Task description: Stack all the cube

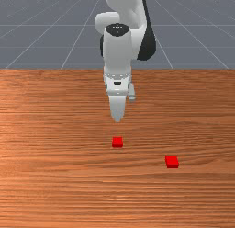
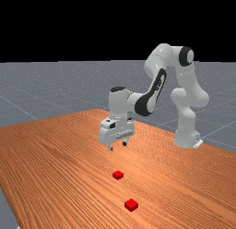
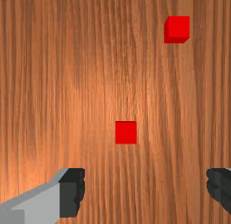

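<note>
My gripper [image 1: 117, 117] hangs above the table near the middle of the front view, fingers apart with nothing between them. It is also above the wood in the far view, where the gripper [image 2: 117, 146] has both fingertips pointing down. One red cube [image 1: 117, 142] lies just in front of the hand; the other red cube [image 1: 172, 162] is nearer the camera and toward the front view's right. In the wrist view the gripper [image 3: 145, 191] stands wide, with the closer cube [image 3: 126, 132] a little beyond the fingertips and the second cube [image 3: 177, 30] farther out. The cubes are apart.
The orange-brown wooden table [image 1: 55, 176] lies under both cubes. The arm's base stands at the table's far edge, on the far view's right. Bare wood separates the two cubes.
</note>
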Robot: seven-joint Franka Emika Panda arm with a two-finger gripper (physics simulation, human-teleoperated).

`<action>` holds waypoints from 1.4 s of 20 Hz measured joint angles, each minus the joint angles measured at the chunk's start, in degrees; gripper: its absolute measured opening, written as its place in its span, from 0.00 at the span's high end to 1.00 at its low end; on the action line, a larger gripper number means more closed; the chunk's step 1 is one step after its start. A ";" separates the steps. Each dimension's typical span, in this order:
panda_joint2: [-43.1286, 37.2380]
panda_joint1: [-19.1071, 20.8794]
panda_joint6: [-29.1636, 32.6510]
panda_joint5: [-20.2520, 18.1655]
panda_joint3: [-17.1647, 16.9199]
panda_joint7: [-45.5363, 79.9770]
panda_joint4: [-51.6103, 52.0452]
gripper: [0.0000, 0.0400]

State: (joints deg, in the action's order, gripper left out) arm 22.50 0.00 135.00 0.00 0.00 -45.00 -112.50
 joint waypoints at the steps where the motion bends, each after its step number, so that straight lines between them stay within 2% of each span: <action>1: 0.00 0.00 0.00 0.00 0.00 0.00 0.00 0.38; 2: -0.11 -0.09 -0.17 -0.26 -0.17 1.06 -0.10 0.23; 4: -0.26 -0.08 -0.34 -0.54 -0.39 2.09 -0.20 0.08; 5: -4.04 -0.48 -2.43 -1.19 -2.28 9.78 -4.39 0.44; 6: -6.78 -0.12 -4.78 -2.12 -4.33 17.83 -6.26 0.66; 7: -8.26 0.26 -6.80 -3.30 -6.09 26.56 -6.90 0.79; 9: -9.14 0.25 -9.83 -6.50 -8.61 45.37 -7.02 0.92; 11: -9.03 -0.33 -11.76 -10.54 -10.23 63.11 -6.81 0.97; 14: -8.99 -0.51 -12.42 -13.20 -10.96 72.37 -7.07 0.99; 15: -8.96 -0.63 -12.21 -13.30 -10.99 73.34 -7.25 0.60; 16: -8.83 -0.73 -11.95 -13.40 -10.98 73.86 -7.36 0.37; 17: -8.60 -0.80 -11.65 -13.46 -10.96 74.13 -7.41 0.22; 18: -8.12 -0.82 -11.49 -13.59 -10.90 74.23 -7.21 0.14; 21: -6.58 -1.35 -10.44 -13.95 -10.11 74.75 -6.71 0.03; 24: -0.23 -3.91 -5.56 -14.52 -7.88 76.98 -1.36 0.01; 28: 11.15 -5.02 -4.00 -15.37 -6.63 79.28 7.44 0.00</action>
State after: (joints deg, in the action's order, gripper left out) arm 33.65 -5.02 131.00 -15.37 -6.63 34.28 -105.06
